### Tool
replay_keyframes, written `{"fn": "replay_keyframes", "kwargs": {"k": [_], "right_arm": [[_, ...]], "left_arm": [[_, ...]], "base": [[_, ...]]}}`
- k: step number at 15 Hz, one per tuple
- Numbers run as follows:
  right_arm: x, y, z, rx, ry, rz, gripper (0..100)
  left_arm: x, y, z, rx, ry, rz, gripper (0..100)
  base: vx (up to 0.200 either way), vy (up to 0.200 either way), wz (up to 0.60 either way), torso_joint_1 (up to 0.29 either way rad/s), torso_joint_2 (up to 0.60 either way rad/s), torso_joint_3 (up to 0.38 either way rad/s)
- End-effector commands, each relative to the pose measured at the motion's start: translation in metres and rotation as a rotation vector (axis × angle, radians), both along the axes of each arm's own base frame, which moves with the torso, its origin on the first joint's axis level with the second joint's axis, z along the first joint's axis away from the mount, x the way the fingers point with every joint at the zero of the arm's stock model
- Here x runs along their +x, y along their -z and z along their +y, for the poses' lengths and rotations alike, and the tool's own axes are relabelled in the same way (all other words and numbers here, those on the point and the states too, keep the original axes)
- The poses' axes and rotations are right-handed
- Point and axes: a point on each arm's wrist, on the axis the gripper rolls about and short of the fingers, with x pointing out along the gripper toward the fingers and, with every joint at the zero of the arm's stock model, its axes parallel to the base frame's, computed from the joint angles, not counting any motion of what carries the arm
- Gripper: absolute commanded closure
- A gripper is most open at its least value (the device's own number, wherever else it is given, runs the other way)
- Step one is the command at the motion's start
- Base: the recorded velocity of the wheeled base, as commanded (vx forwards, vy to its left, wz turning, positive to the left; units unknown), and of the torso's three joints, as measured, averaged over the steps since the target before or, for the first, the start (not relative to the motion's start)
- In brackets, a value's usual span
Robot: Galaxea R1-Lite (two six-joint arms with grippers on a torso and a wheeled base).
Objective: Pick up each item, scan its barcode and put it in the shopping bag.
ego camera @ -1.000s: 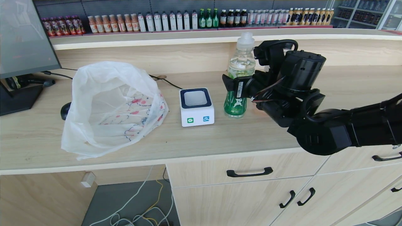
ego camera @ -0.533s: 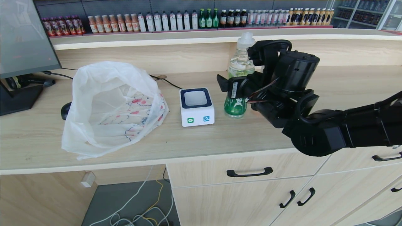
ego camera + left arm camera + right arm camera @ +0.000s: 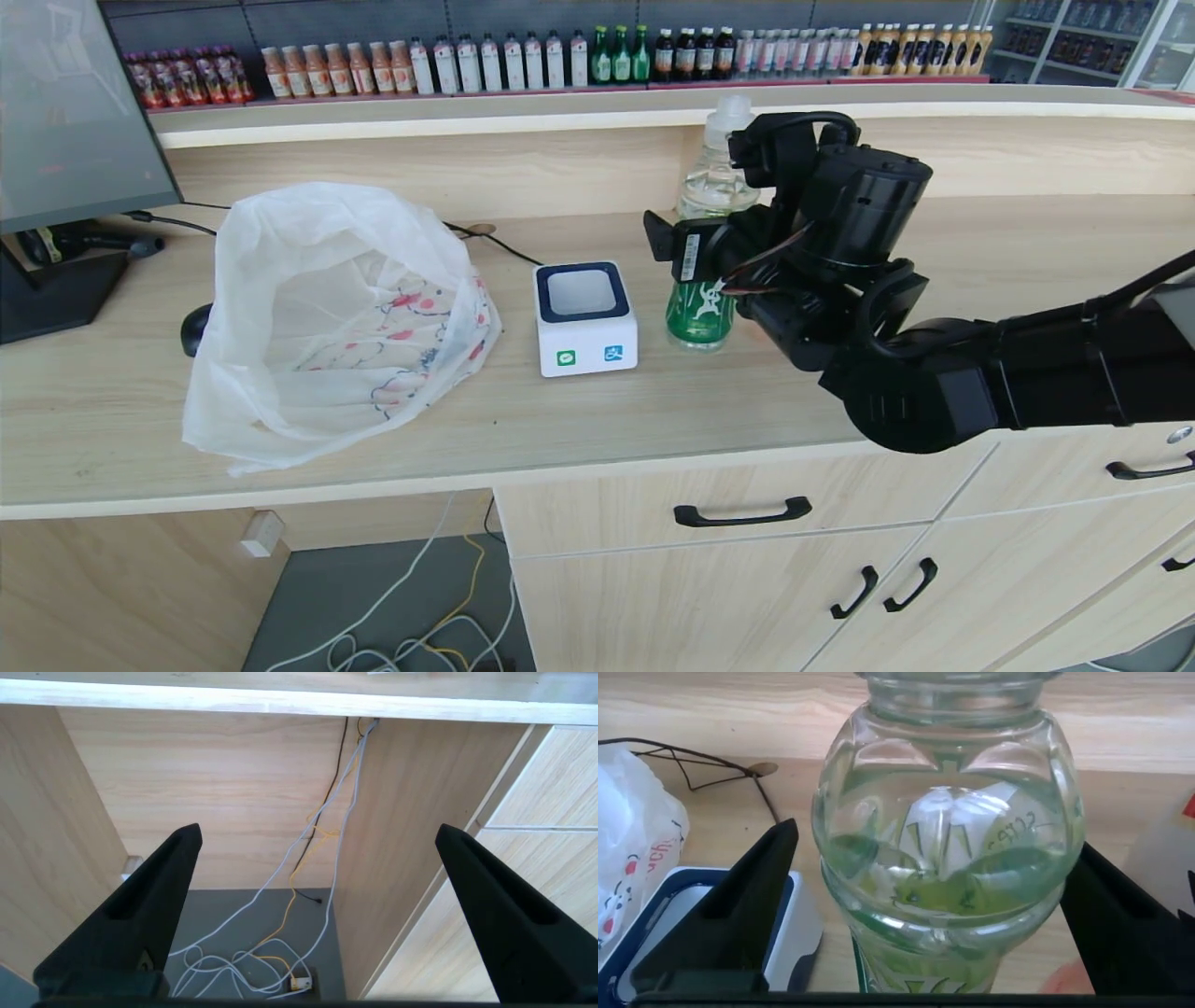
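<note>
A clear bottle [image 3: 701, 315] with a green label and white cap stands upright on the wooden counter [image 3: 653, 401], just right of the white barcode scanner [image 3: 585, 317]. My right gripper [image 3: 695, 238] is open, one finger on each side of the bottle's middle. In the right wrist view the bottle [image 3: 948, 849] sits between the gripper [image 3: 948, 919] fingers, with a narrow gap on each side. The white shopping bag [image 3: 327, 317] lies open at the counter's left. My left gripper [image 3: 318, 915] hangs open below the counter, holding nothing.
A monitor [image 3: 75, 103] and a black mouse [image 3: 194, 329] sit at the far left. A raised ledge [image 3: 560, 121] runs behind the counter, with bottle shelves beyond. A black cable [image 3: 495, 241] trails behind the scanner. Drawers with black handles [image 3: 742, 513] lie below.
My right arm has slid left and slightly up along the bottle, bringing its fingers further around it. The bottle, scanner and bag have stayed in place.
</note>
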Motion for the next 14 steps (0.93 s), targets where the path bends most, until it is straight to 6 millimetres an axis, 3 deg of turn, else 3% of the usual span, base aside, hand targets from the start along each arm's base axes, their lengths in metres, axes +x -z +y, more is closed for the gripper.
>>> {"fn": "replay_keyframes", "kwargs": {"k": [1, 4, 5, 14], "right_arm": [[-0.0002, 0.001, 0.0014, 0.0, -0.002, 0.002, 0], [-0.0008, 0.0034, 0.0041, -0.003, -0.007, 0.007, 0], [-0.0008, 0.003, 0.0049, -0.002, -0.009, 0.005, 100], [-0.0047, -0.0048, 0.0091, 0.034, -0.026, -0.011, 100]], "left_arm": [[0.0, 0.0, 0.0, 0.0, -0.001, -0.001, 0], [0.0, 0.0, 0.0, 0.0, 0.001, -0.001, 0], [0.0, 0.0, 0.0, 0.0, -0.001, -0.001, 0], [0.0, 0.0, 0.0, 0.0, -0.001, -0.001, 0]], "base": [[0.0, 0.0, 0.0, 0.0, 0.0, 0.0], [0.0, 0.0, 0.0, 0.0, 0.0, 0.0], [0.0, 0.0, 0.0, 0.0, 0.0, 0.0], [0.0, 0.0, 0.0, 0.0, 0.0, 0.0]]}}
